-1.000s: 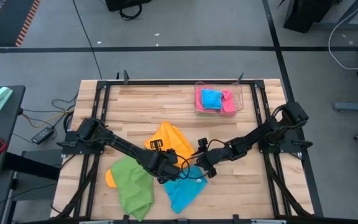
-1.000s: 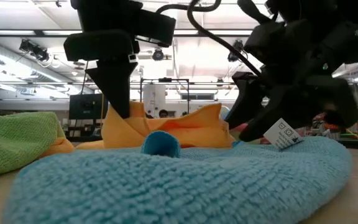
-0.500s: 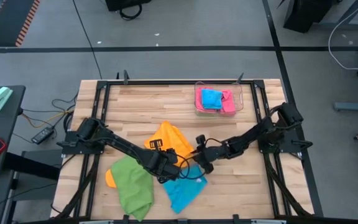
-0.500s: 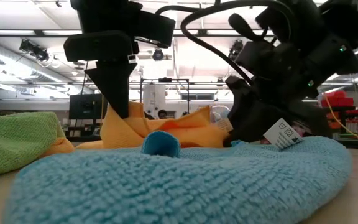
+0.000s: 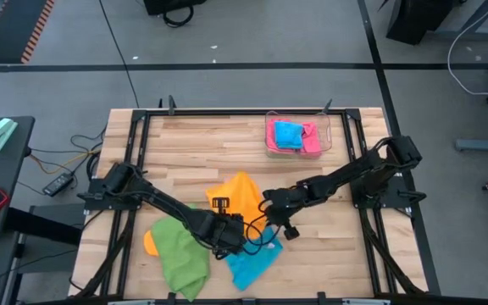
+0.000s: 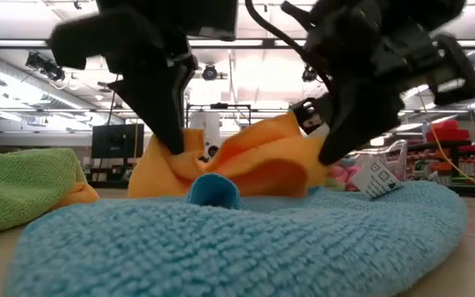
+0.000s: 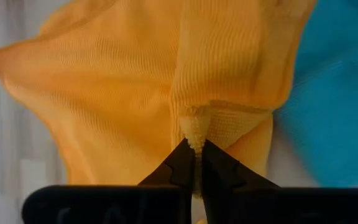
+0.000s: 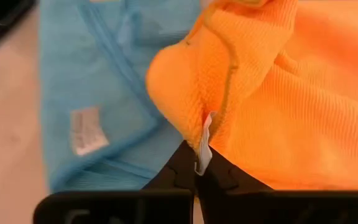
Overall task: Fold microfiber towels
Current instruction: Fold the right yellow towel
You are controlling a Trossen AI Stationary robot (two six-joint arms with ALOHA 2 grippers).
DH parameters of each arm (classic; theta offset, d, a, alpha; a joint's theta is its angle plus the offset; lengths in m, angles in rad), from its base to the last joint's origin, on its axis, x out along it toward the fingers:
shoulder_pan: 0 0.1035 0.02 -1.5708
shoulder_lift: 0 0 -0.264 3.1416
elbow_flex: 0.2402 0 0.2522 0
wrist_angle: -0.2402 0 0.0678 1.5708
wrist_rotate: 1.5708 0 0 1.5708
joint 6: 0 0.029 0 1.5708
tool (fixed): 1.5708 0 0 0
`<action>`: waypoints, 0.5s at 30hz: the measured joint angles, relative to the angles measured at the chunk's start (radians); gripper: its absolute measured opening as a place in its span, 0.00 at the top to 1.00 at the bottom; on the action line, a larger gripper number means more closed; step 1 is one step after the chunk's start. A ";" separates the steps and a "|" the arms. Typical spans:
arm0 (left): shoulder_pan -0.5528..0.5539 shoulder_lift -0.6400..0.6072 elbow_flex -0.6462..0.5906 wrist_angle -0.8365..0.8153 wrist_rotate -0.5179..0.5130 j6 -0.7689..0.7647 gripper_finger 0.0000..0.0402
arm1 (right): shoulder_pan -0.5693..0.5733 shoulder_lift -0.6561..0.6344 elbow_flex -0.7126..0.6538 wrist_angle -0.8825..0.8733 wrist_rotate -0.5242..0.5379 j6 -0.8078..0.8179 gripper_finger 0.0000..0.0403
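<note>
An orange microfiber towel (image 5: 241,195) (image 6: 246,161) is bunched mid-table, raised between my two grippers. My left gripper (image 5: 230,219) is shut on its near-left part, and my right gripper (image 5: 259,206) is shut on its right part. A sky-blue towel (image 5: 251,261) lies flat just in front of them, filling the foreground of the low view (image 6: 237,239), its white label (image 6: 378,178) up. A green towel (image 5: 180,254) lies crumpled at the near left. My left gripper pinches a small bunched tip of the orange towel's edge (image 7: 195,127) between its two fingers (image 6: 174,140). The fingers slant down from above. That part is raised off the table, and the cloth spreads away from it in folds. My right gripper pinches a rounded fold of the orange towel (image 8: 191,118) beside its white label (image 8: 205,140). Its fingers (image 6: 326,148) slant down from the table's right. The fold is lifted, and the cloth sags slack toward the left gripper.
A clear tray (image 5: 271,146) at the far right holds a blue (image 5: 288,134) and a pink towel (image 5: 311,138). Another orange cloth (image 5: 149,243) peeks out from under the green towel. Bare wood lies along the far side and near right.
My right gripper has moved up and has shut on the orange towel's right part. That part is now lifted and the towel is bunched up between the grippers. My left gripper has rolled about its own axis, keeping its hold.
</note>
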 joint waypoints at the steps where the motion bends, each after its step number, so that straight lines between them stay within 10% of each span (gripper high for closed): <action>1: -0.004 0.000 0.000 0.015 0.000 0.006 0.92 | -0.002 0.001 0.024 -0.038 -0.012 0.018 0.98; 15: -0.055 0.000 0.000 -0.009 0.003 -0.054 0.95 | -0.015 -0.015 0.143 -0.222 -0.069 0.197 0.98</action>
